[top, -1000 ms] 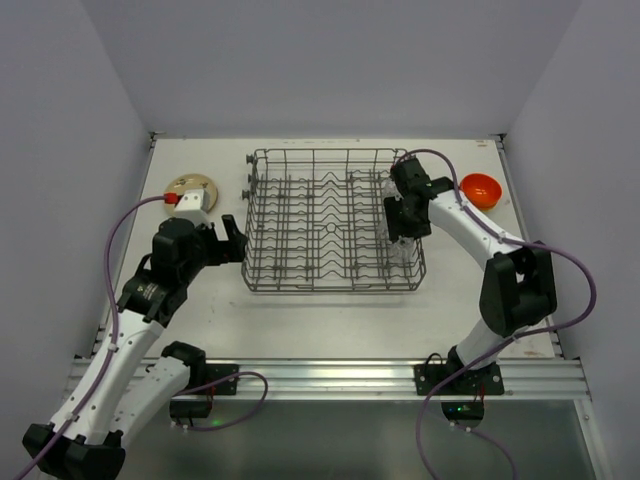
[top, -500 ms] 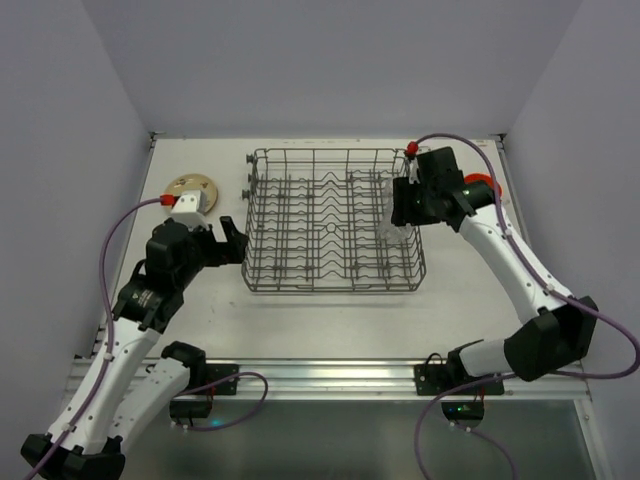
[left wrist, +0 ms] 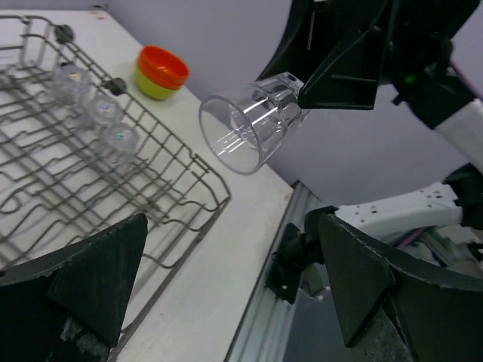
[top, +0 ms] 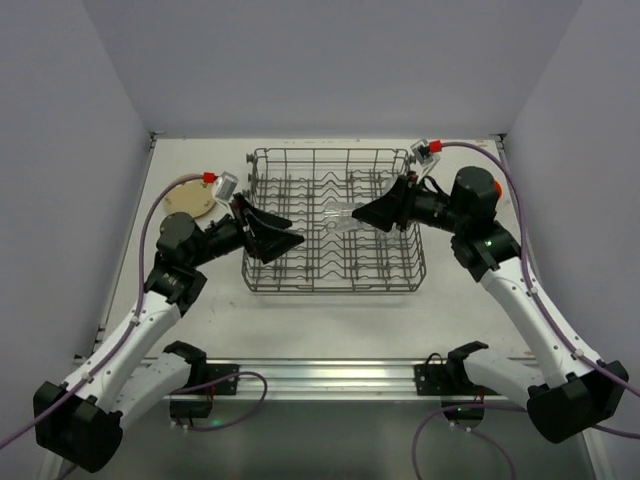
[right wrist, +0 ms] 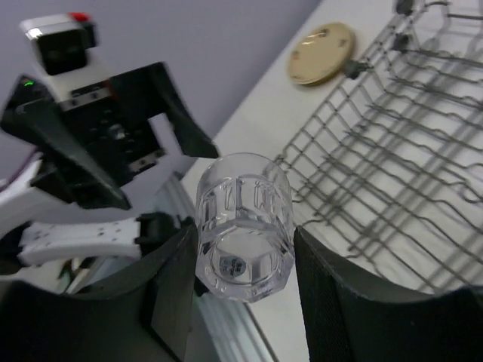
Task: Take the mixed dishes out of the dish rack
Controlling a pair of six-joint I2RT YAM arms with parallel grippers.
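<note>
White tabletop boxed in by plain pale lilac walls. Large square grey wire dish rack (top: 333, 220) stands mid-table; all positions below are taken from it.

- Right gripper (top: 362, 213): fingers clamped on the base end of a small clear faceted glass (top: 340, 213). Glass is lifted above the rack's middle and lies sideways, open mouth aimed at the rack's left side.
- Left gripper (top: 293, 231): above the rack's left part, fingers spread wide with nothing between them, aimed straight at the glass mouth. Near it, not touching.
- Reading: this looks like a hand-over. The sideways hold offers the rim end to the waiting arm, and the wide spread leaves room for the round wall. The rim end is bare, so both grips could fit at once.
- Three more clear glasses (left wrist: 104, 109) sit in a row among the tines along the rack's right side, seemingly mouth-down.
- Round beige plate with dark pattern (top: 190, 197) lies flat on the table left of the rack. An orange bowl nested in a yellow-green bowl (left wrist: 161, 72) sits on the table beyond the rack's right side. Both appear unloaded.
- Risk: smooth glass, small grip area; it could slip if released early.
</note>
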